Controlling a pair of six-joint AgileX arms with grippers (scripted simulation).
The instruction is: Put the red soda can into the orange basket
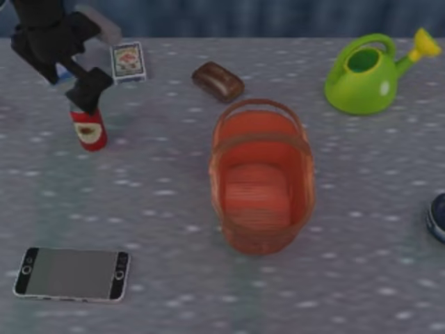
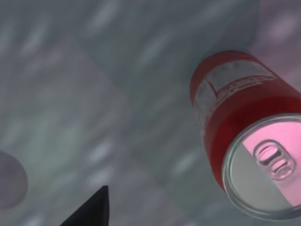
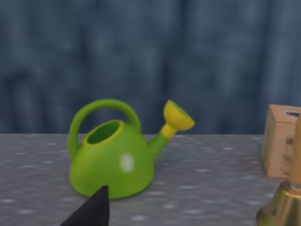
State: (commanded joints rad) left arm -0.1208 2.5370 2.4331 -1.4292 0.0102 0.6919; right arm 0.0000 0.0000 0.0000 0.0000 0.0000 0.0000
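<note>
The red soda can (image 1: 89,129) stands upright at the table's back left, silver top up, with a white-yellow label on its side. My left gripper (image 1: 88,97) hangs open just above it, not holding it. In the left wrist view the can (image 2: 235,101) lies off to one side of a single dark fingertip (image 2: 96,209), and nothing is between the jaws. The orange basket (image 1: 261,240) sits mid-table, to the right of the can, with its hoop handle arched over it. My right arm is outside the top view; one dark fingertip (image 3: 96,209) shows in its wrist view.
A card box (image 1: 128,61) and a brown loaf-like lump (image 1: 217,81) lie at the back. A green watering can (image 1: 365,73) stands back right. A phone (image 1: 71,274) lies front left. A blue object (image 1: 438,217) sits at the right edge. A brass bell (image 3: 284,202) and carton (image 3: 282,141) are near the right gripper.
</note>
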